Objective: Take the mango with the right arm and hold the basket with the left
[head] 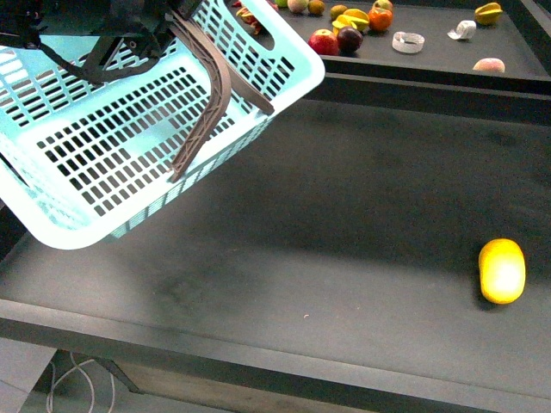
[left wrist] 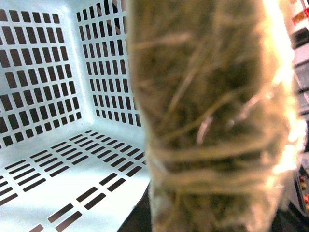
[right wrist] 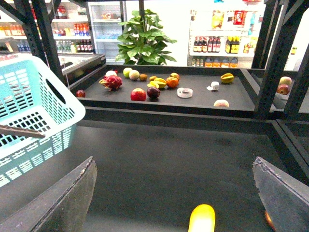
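The light-blue slotted basket (head: pixel 129 146) hangs tilted above the dark table's left side, two brown handle (head: pixel 211 107) bands draped across its opening. My left gripper (head: pixel 164 17) is at the top left, shut on the basket. In the left wrist view a blurred brown handle (left wrist: pixel 212 121) fills the right half and hides the fingers, with the basket's inside (left wrist: pixel 58 96) behind it. The yellow mango (head: pixel 502 270) lies on the table at the right, far from the basket. My right gripper (right wrist: pixel 174 164) is open, and the mango (right wrist: pixel 202 218) lies below it between the wide-apart fingers (right wrist: pixel 53 203), untouched.
A raised back shelf (head: pixel 430 60) holds a red apple (head: pixel 323 41), an orange fruit (head: pixel 380 17), a white tape roll (head: pixel 408 41) and other fruit. A ledge (head: pixel 413 90) separates it from the table. Dark rack posts (right wrist: pixel 277 58) stand at the sides.
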`<state>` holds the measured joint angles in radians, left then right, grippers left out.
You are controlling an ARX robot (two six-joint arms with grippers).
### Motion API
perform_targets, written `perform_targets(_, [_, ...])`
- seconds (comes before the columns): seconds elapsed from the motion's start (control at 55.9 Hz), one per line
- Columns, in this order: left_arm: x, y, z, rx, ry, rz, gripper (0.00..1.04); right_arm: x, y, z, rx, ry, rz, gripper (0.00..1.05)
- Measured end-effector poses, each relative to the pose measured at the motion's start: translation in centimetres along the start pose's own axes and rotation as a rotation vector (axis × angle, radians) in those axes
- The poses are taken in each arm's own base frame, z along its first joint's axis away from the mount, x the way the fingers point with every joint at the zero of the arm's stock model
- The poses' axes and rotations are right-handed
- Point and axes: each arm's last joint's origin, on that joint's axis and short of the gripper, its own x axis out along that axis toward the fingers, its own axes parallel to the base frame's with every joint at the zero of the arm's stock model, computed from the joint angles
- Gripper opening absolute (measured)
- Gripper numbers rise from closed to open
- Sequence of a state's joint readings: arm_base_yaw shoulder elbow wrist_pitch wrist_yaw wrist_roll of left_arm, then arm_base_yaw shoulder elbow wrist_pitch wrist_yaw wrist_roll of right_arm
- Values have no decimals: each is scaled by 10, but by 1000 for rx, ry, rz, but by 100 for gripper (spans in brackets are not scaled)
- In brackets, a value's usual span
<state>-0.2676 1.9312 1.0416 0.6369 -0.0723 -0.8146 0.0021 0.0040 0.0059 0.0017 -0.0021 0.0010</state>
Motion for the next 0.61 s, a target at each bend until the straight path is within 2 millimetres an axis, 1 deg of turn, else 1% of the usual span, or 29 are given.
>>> perform_targets(0.233, [-46,-21,-19,196,59,-128,4,0,0,0,0,0,0,96])
perform_targets(0.465, [-74,-31,-28,306,85,-245,4,0,0,0,0,0,0,96])
perform_targets(0.537, [-82,-30,-36,361,105,-280,4,0,0,0,0,0,0,96])
perform_targets(0.609, [-85,-28,-42,399,122,-295,4,0,0,0,0,0,0,96])
